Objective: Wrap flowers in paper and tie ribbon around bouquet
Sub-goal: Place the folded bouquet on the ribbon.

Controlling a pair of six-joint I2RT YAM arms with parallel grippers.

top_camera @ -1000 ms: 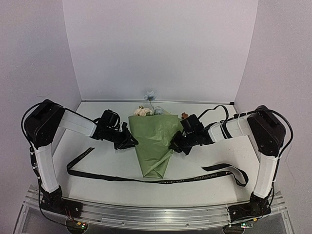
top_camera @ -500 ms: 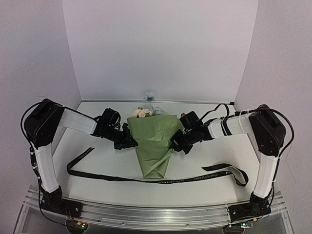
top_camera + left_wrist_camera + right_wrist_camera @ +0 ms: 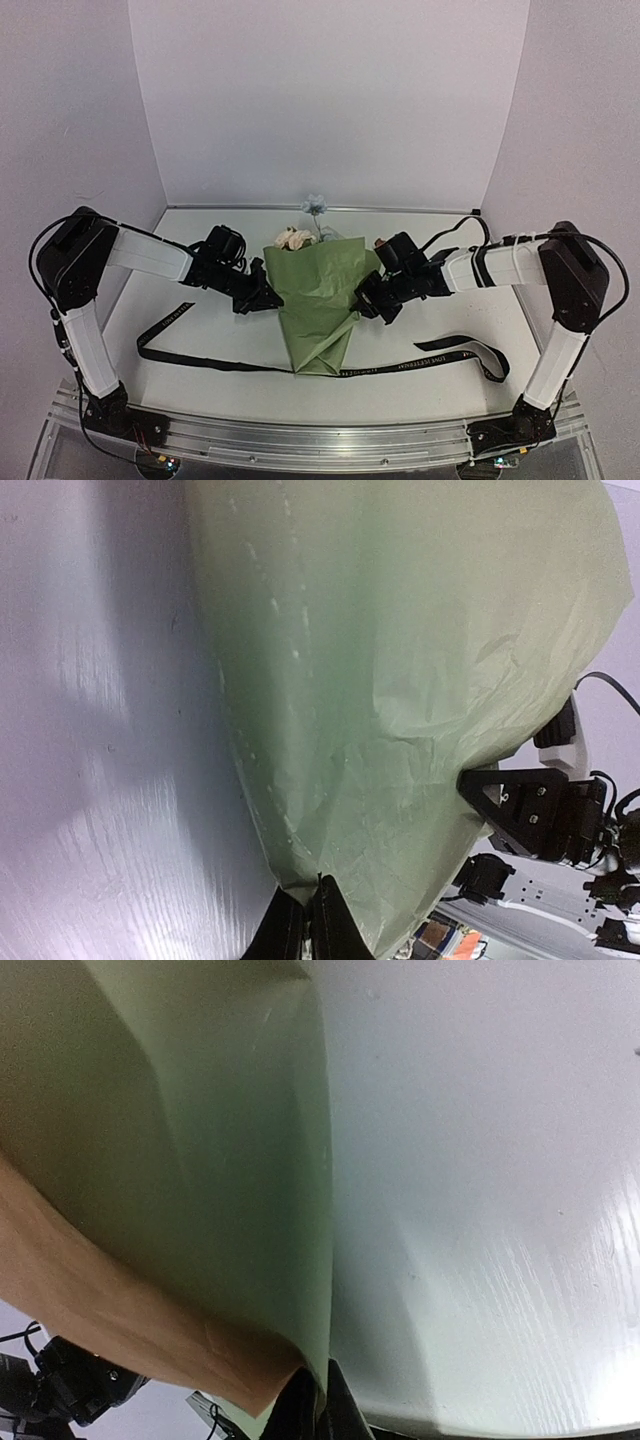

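The bouquet [image 3: 318, 300] is a cone of olive-green paper in the middle of the table, its tip toward me. The flowers poke out of its far, wide end: a pale blue one [image 3: 315, 204], a cream one [image 3: 294, 238] and a rust one [image 3: 380, 241]. My left gripper [image 3: 268, 298] is shut on the paper's left edge [image 3: 300, 885]. At the right edge of the cone my right gripper [image 3: 362, 303] is shut on the paper [image 3: 200, 1140], whose tan reverse [image 3: 100, 1300] shows. The black ribbon [image 3: 400, 367] lies across the table under the cone's tip.
White walls close in the back and both sides of the table [image 3: 200, 330]. The ribbon's ends bend away at the left [image 3: 165, 322] and loop at the right [image 3: 490, 360]. The left wrist view shows my right gripper [image 3: 535, 810] across the paper.
My left gripper has closed on the paper's left edge. Both arms have shifted, and the cone has come slightly toward me, its tip now over the ribbon.
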